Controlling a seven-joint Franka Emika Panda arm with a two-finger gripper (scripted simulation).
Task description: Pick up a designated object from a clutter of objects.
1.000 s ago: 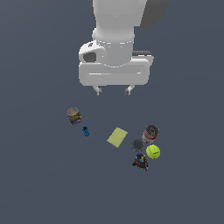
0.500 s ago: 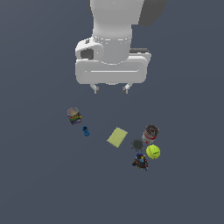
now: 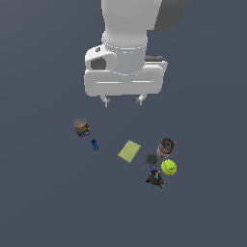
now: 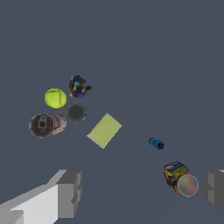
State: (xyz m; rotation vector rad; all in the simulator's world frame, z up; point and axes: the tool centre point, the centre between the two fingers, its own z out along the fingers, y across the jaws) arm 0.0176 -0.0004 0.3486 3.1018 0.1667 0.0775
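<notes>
Seven small items lie on the grey surface (image 3: 43, 202). Claw (image 3: 122, 100) hangs high, fingers spread, holding nothing. Dark multicoloured object (image 3: 155, 178) sits well apart from the claw, toward the exterior view's right, touching or just beside the tennis ball (image 3: 169, 167) and near the grey disc (image 3: 151, 159). Wrist view shows the rainbow-striped can (image 4: 180, 178) end-on and the red-white can (image 4: 46, 125) lid; no writing is legible.
</notes>
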